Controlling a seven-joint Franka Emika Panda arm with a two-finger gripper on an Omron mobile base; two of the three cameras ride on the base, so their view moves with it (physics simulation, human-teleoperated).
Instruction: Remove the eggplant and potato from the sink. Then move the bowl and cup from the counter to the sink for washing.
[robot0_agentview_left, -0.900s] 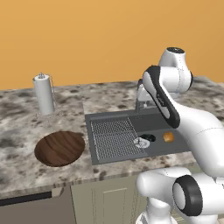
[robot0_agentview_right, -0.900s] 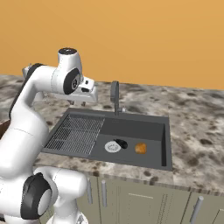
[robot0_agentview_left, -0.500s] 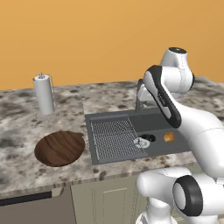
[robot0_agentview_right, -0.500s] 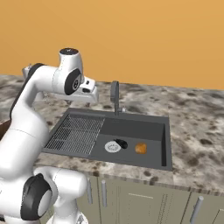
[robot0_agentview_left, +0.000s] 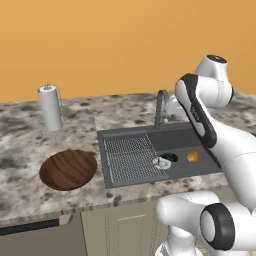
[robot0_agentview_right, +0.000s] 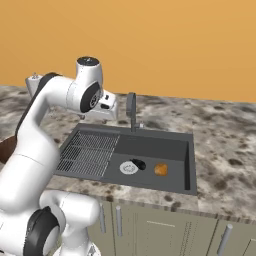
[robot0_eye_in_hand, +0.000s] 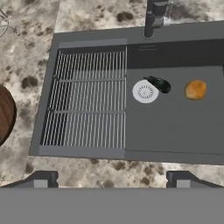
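Dark, nearly black, the eggplant (robot0_eye_in_hand: 159, 84) lies on the sink (robot0_eye_in_hand: 175, 144) floor well below and ahead of the gripper (robot0_eye_in_hand: 111, 179), touching the silver drain (robot0_eye_in_hand: 145, 92); the potato (robot0_eye_in_hand: 195, 89) sits near it, farther to the side. With jaws spread wide and empty, the gripper hangs above the counter's front edge. Both vegetables look light and firm; the eggplant's glossy skin may slip, so pinch across its thick middle.

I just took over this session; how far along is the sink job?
Nothing looks done yet. The eggplant and potato both lie in the sink, the eggplant beside the drain. The open gripper hangs above the counter's front edge, holding nothing. The bowl sits on the counter; both vegetables and the dishes remain.
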